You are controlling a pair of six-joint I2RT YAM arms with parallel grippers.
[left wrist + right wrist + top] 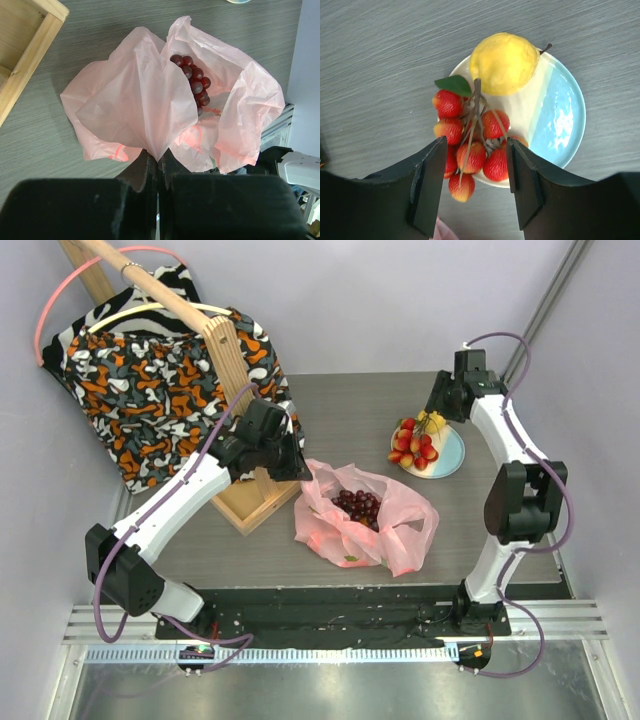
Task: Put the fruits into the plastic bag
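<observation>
The pink plastic bag (365, 520) lies mid-table with a dark purple grape bunch (357, 506) inside; both show in the left wrist view, bag (135, 100) and grapes (195, 85). My left gripper (159, 159) is shut on a pinched fold of the bag's rim, at the bag's left side (295, 465). A red strawberry-like bunch (470, 145) and a yellow lemon-like fruit (504, 62) lie on the pale blue plate (560, 120). My right gripper (475, 170) is open, above the strawberry bunch, its fingers either side of it. Bunch (413, 445) and plate (448, 455) also show from above.
A wooden frame (240, 390) with an orange-black patterned cloth (150, 380) stands at the back left; its base corner shows in the left wrist view (25, 60). A wall runs behind the table and along its right side.
</observation>
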